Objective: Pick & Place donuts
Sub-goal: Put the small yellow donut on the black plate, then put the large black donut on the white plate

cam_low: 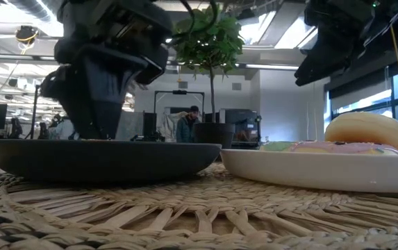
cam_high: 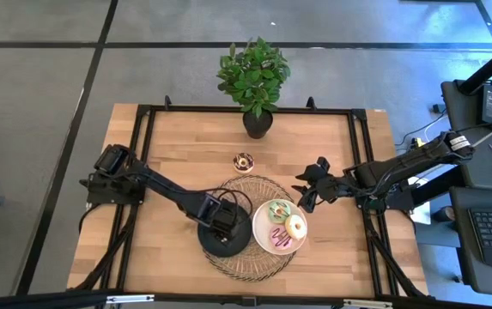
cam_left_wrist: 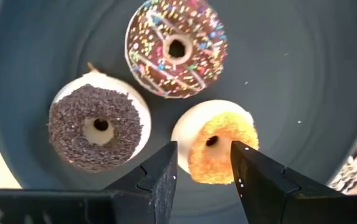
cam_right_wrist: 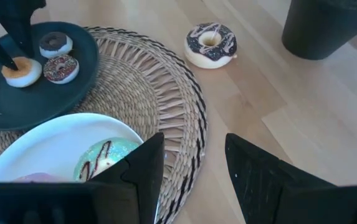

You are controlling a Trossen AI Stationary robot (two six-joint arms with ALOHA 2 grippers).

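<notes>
Left tool [cam_left_wrist: 204, 171] spread, straddling the orange donut [cam_left_wrist: 215, 142] on the black plate [cam_left_wrist: 303, 81]; closing off-centre could nudge it into the chocolate-sprinkle donut [cam_left_wrist: 97, 124]. Right tool [cam_right_wrist: 190, 165] spread, hovering near the white plate [cam_right_wrist: 35, 146]. Farthest: chocolate-iced donut [cam_high: 244, 161] loose on the worktop [cam_high: 177, 137].

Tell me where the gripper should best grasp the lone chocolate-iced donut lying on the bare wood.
Likely across its outer rim from straight above: the chocolate-iced donut lies flat, hole up, clear of the woven mat and plant pot, with room around it.
</notes>
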